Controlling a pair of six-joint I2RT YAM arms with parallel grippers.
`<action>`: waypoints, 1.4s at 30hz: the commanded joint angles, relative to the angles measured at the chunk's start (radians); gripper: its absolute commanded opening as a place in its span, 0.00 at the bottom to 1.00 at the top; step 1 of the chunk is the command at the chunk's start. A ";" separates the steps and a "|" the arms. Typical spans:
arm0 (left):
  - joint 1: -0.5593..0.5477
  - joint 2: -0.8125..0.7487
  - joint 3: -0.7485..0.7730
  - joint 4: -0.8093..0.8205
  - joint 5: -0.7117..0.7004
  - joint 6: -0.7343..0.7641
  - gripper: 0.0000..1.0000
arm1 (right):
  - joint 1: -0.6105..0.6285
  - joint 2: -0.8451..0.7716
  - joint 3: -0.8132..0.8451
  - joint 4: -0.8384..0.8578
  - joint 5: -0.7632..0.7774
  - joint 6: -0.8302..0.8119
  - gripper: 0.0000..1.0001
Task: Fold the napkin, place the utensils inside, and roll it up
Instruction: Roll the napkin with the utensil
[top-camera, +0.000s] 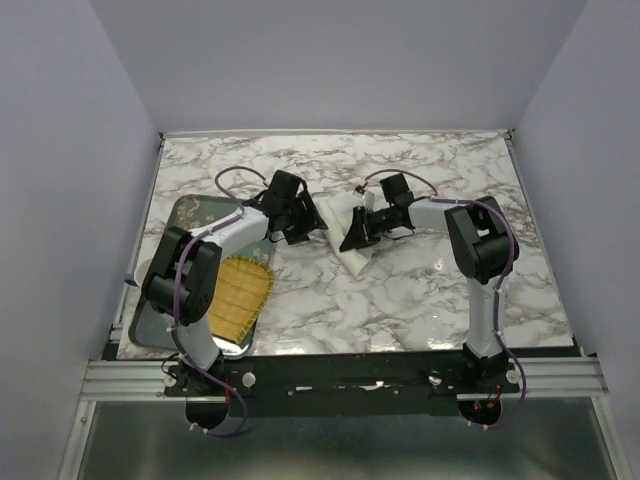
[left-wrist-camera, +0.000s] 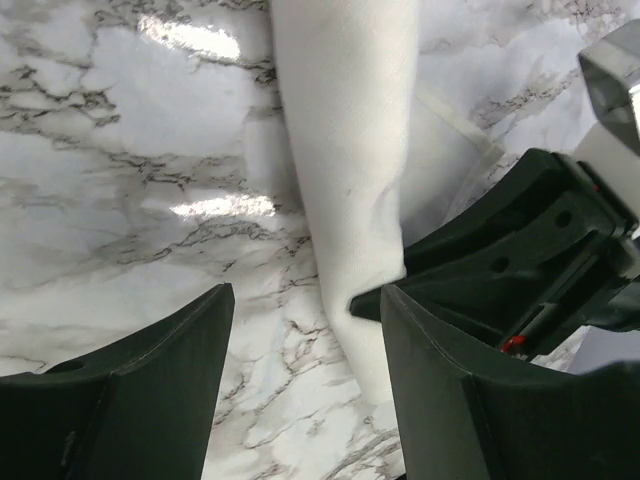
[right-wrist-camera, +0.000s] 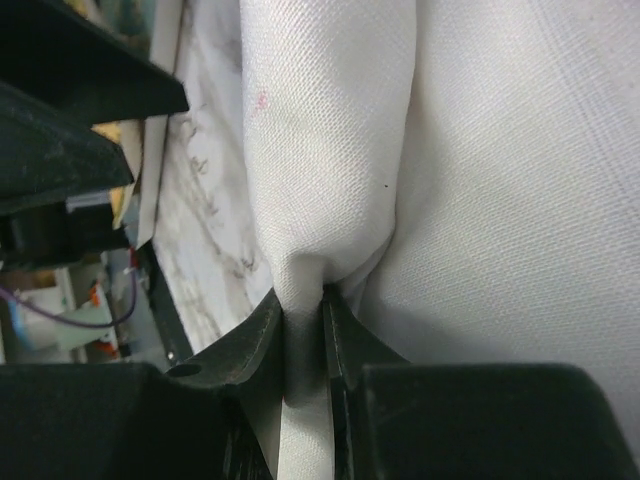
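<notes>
The cream-white napkin (top-camera: 336, 212) lies rolled into a long bundle on the marble between my two grippers. In the left wrist view the napkin roll (left-wrist-camera: 345, 150) runs down toward my left gripper (left-wrist-camera: 305, 300), which is open over bare marble, the roll's end beside its right finger (left-wrist-camera: 440, 380). My left gripper (top-camera: 308, 228) sits at the roll's left side. My right gripper (top-camera: 352, 238) is at the near end of the roll. Up close, my right gripper (right-wrist-camera: 303, 320) is shut on a pinched fold of the napkin (right-wrist-camera: 330, 150). The utensils are hidden.
A metal tray (top-camera: 170, 230) lies at the table's left, with a yellow woven mat (top-camera: 240, 295) on its near part. The marble table (top-camera: 420, 290) stretches right and toward the back. The right gripper's black body (left-wrist-camera: 520, 250) crowds the left wrist view.
</notes>
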 joint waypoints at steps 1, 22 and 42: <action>-0.006 0.100 0.108 -0.042 0.026 0.028 0.69 | -0.005 0.093 -0.022 -0.083 -0.174 -0.059 0.26; -0.034 0.236 0.173 -0.092 -0.008 0.006 0.54 | 0.014 -0.122 0.090 -0.411 0.300 -0.184 0.56; -0.038 0.221 0.167 -0.065 0.035 -0.016 0.50 | 0.343 -0.157 0.116 -0.322 1.016 0.021 0.68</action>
